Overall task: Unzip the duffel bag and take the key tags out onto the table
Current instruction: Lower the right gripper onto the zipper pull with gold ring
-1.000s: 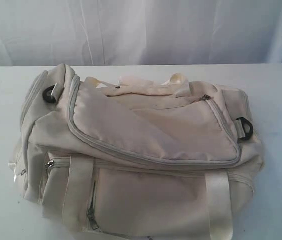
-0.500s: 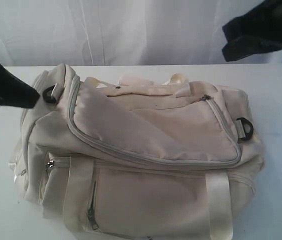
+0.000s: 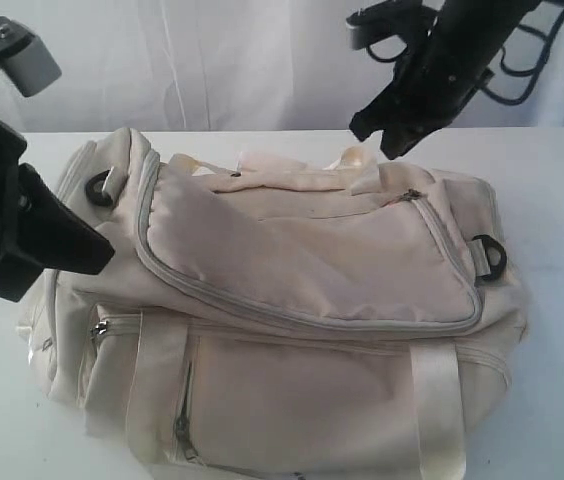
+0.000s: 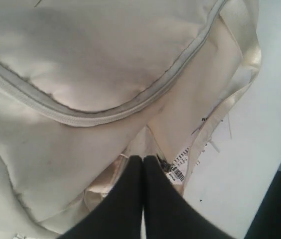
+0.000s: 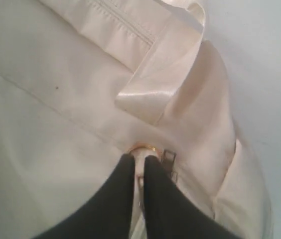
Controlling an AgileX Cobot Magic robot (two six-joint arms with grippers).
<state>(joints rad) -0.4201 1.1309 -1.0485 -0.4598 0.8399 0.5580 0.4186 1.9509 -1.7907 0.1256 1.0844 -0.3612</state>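
The cream-white duffel bag (image 3: 292, 300) lies zipped on the white table (image 3: 552, 200). Its grey zipper (image 3: 262, 312) curves round the top flap and ends at a small pull (image 3: 412, 195) on the far right. My left gripper (image 3: 105, 258) is shut and empty beside the bag's left end; the left wrist view has its fingertips (image 4: 143, 158) together over the fabric. My right gripper (image 3: 380, 138) hovers above the bag's back right, fingers nearly touching with nothing between them (image 5: 139, 159), close to a metal zipper pull (image 5: 169, 160). The key tags are hidden.
Black strap rings sit at the bag's left end (image 3: 99, 188) and right end (image 3: 490, 257). Carry handles (image 3: 292, 175) lie folded along the back top. A barcode label (image 4: 180, 168) hangs at the bag's end. A white curtain (image 3: 212, 60) closes the back.
Both arms have come into view. The left arm has dropped to the bag's left end, and the right arm has swung down over its back right. The bag has not moved.
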